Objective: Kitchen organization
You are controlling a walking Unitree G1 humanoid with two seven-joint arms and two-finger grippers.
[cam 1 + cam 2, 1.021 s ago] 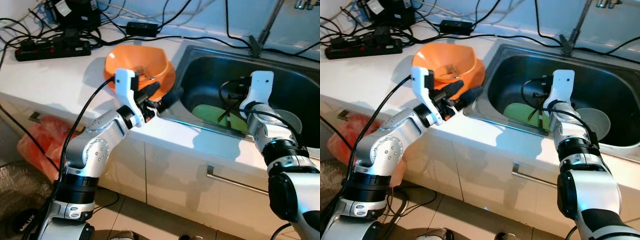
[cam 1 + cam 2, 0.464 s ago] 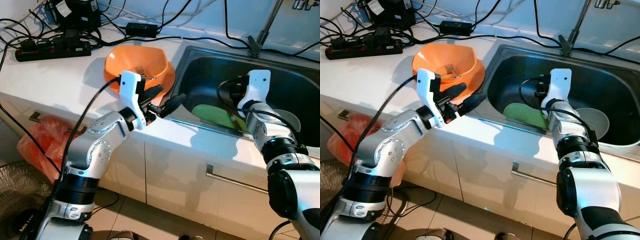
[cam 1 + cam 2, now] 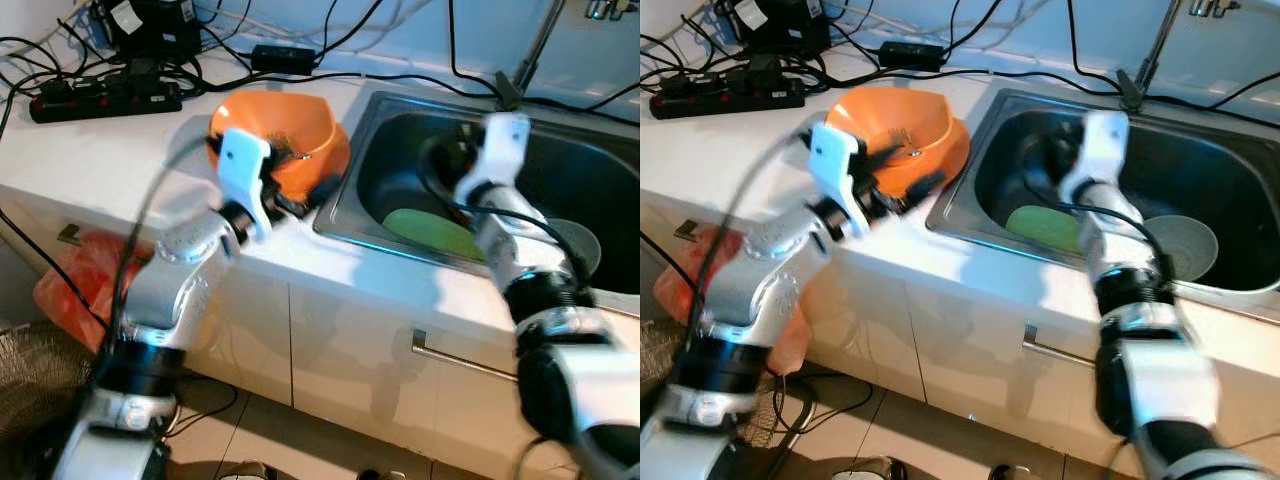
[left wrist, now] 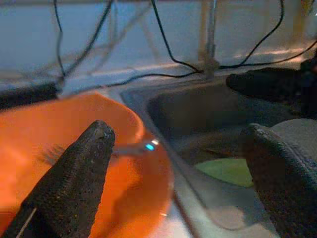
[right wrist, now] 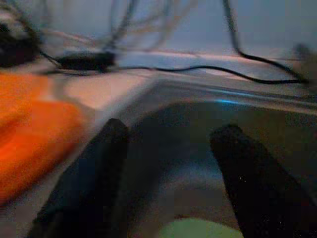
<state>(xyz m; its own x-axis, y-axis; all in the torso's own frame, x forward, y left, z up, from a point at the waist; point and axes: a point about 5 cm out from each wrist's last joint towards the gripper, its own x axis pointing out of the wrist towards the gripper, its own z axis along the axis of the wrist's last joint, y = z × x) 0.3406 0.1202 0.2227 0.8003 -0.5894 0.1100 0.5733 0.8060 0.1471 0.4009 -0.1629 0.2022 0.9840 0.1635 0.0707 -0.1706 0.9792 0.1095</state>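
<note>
Orange bowl [image 3: 290,140], pale green plate [image 3: 432,232], seemingly grey bowl [image 3: 1185,245], steel-grey sink [image 3: 400,130], white counter [image 3: 110,150], black fingers [image 4: 74,183]

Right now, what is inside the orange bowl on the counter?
A metal fork lies inside the orange bowl. The left gripper, fingers open, covers the bowl's near side, so anything there is hidden.
</note>
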